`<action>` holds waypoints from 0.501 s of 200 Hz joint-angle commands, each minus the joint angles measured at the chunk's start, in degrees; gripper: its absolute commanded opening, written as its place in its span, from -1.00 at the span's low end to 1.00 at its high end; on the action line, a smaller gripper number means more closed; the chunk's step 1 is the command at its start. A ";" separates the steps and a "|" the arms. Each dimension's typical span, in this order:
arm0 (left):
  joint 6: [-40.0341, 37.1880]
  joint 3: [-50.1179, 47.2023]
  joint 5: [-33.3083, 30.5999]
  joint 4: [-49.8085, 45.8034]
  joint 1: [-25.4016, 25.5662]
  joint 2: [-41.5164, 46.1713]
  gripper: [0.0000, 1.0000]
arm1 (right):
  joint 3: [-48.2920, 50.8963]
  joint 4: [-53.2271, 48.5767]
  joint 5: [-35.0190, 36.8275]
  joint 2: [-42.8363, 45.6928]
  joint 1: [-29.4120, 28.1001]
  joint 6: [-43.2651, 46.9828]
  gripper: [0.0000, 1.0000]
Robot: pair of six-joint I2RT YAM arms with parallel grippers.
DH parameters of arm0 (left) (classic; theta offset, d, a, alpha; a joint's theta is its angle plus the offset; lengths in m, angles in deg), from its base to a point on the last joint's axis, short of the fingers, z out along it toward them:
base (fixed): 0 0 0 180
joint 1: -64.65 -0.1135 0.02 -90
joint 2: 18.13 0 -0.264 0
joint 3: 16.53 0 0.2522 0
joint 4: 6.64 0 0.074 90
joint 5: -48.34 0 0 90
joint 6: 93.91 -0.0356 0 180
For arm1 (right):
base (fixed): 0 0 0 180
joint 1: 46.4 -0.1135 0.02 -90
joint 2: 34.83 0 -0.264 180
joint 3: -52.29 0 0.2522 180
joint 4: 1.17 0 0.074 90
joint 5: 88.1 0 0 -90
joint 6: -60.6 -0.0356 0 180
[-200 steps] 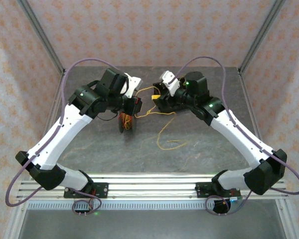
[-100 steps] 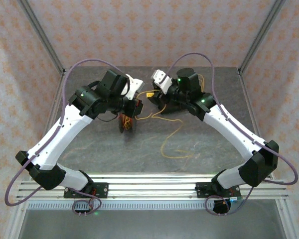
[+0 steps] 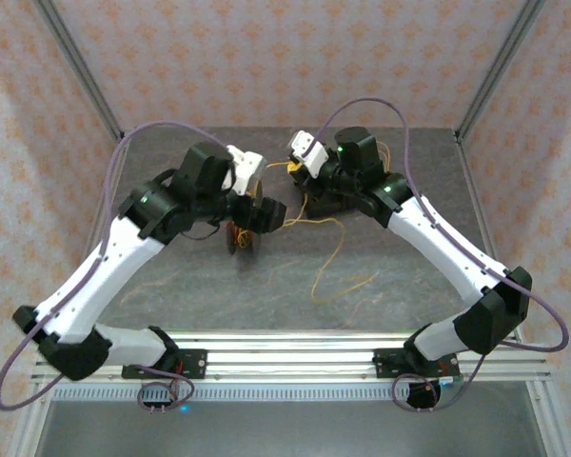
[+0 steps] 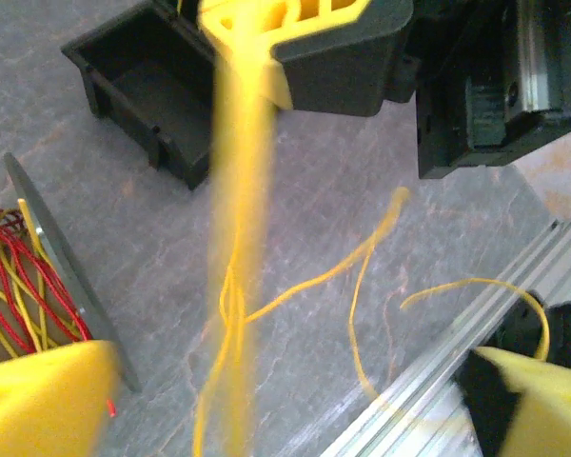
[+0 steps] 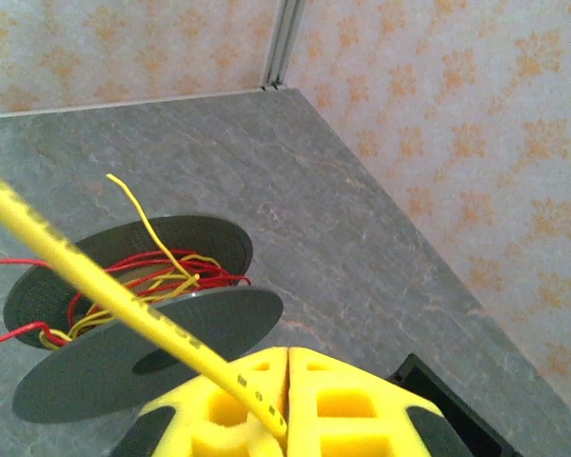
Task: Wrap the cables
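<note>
Beside the spool (image 5: 105, 371) on the tabletop (image 3: 171, 286), the right end effector (image 5: 287, 381) has just clenched on the yellow cable (image 5: 76, 258) as the left end effector (image 3: 269, 213) springs wide and empty, a handover likely readying the next wrap.

Left gripper (image 4: 285, 409) spread wide, right gripper (image 5: 287, 400) clamped

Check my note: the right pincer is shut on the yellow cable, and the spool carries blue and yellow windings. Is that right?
Not quite. The spool carries windings that are red and yellow, not blue and yellow; the right wrist view shows them. The right pincer is shut on the yellow cable, as noted.
</note>
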 commanded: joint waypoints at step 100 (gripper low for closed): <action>14.58 -30.09 -3.43 40.84 0.23 18.76 0.67 | -9.17 -14.72 0.20 2.16 0.38 -25.79 -1.00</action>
